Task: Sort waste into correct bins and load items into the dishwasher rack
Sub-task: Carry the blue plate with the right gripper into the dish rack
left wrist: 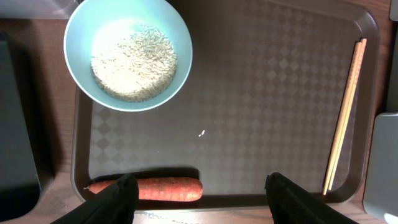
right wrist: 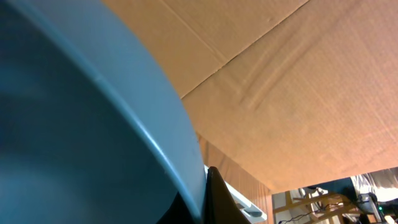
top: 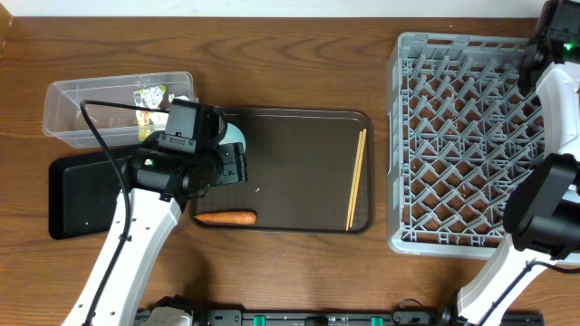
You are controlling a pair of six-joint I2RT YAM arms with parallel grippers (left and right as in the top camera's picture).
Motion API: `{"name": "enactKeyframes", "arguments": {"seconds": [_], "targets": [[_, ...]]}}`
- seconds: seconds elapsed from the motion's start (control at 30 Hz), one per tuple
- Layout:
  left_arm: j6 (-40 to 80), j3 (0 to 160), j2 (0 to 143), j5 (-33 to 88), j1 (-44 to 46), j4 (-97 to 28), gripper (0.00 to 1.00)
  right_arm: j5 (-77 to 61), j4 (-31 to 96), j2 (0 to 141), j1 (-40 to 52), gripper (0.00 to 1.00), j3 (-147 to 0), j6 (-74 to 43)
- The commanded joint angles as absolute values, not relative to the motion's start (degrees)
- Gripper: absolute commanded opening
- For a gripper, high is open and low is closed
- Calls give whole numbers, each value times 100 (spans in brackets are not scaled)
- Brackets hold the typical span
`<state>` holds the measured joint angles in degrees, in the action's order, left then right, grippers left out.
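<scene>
My left gripper (left wrist: pixel 205 202) hangs open over the left part of the brown serving tray (left wrist: pixel 273 93). The orange carrot stick (left wrist: pixel 155 188) lies on the tray, well below its fingers. A pale blue bowl (left wrist: pixel 127 53) holding white rice stands at the tray's far left corner. The wooden chopsticks (left wrist: pixel 345 115) lie along the tray's right side. My right gripper (right wrist: pixel 202 186) is shut on the rim of a blue plate (right wrist: pixel 81 124), which fills the left part of that view. The arm is raised at the grey rack's (top: pixel 462 145) far right corner.
The clear tub (top: pixel 118 109) with the yellow-green wrapper (top: pixel 152 98) sits at the back left. The flat black tray (top: pixel 82 195) lies in front of it, beside the left arm. A couple of rice grains lie on the brown tray.
</scene>
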<state>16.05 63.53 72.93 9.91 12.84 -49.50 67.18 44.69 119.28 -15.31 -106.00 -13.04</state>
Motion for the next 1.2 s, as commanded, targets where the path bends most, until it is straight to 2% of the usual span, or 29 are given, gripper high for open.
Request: {"name": "enactKeyframes", "arguments": {"seconds": [0.0,0.13,0.23,0.3,0.37,0.43,0.47,0.7,1.17], "targets": [[1529,6366,7330,919,1256,-4965,68,6235,4611,12077,-1481,1,-10571,-1323],[1529,6366,7330,919,1256,-4965,69,5734,4783,12101,-1332,1,-10571,-1323],[1529,6366,7330,919,1256,-4963,68,5262,5059,12101,-1221,10,-10571,-1323],[1529,6366,7330,919,1256,-4965,68,4912,5332,12101,-1155,32,-10571,-1321],[1527,6366,7330,919,1256,-4967,68,4757,5520,12101,-1120,75,-10571,-1323],[1527,6366,7330,919,1256,-4967,68,4709,5645,12101,-1118,97,-10571,-1323],[1527,6366,7330,919,1256,-4967,68,4707,5682,12099,-1118,99,-10571,-1323],[1527,6366,7330,919,1256,-4967,68,4525,6108,12031,-1116,99,-10571,-1323],[1527,6366,7330,919,1256,-5033,68,4154,6139,11334,-1100,99,-10571,-1321]]}}
